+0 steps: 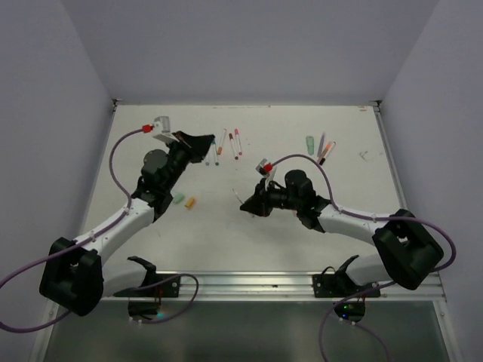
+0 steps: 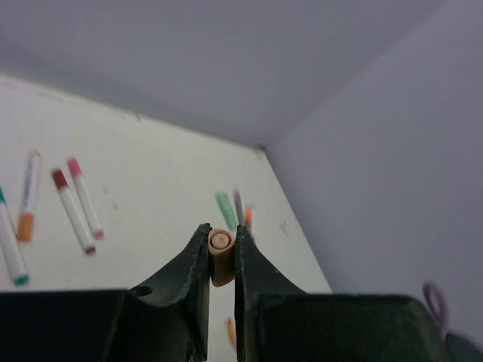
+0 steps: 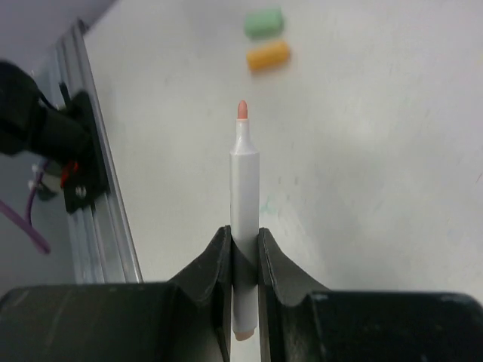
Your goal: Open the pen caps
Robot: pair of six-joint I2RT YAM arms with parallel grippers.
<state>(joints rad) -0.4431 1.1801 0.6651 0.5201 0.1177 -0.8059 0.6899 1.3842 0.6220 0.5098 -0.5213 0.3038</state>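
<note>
Pinching the peach cap [image 2: 220,260] in my left hand [image 2: 222,234] and the uncapped white pen [image 3: 244,166] in my right hand [image 3: 244,234], both apart above the white surface [image 1: 302,226], I'd keep both grips firm and set the cap down beside the loose green cap [image 3: 263,23] and orange cap [image 3: 268,55], away from the pale walls [image 1: 226,45].

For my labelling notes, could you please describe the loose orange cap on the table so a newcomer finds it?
From above, find the left arm; just right of its forearm two short caps lie together on the white table. The orange cap is the right-hand one, beside a mint green cap.
</note>
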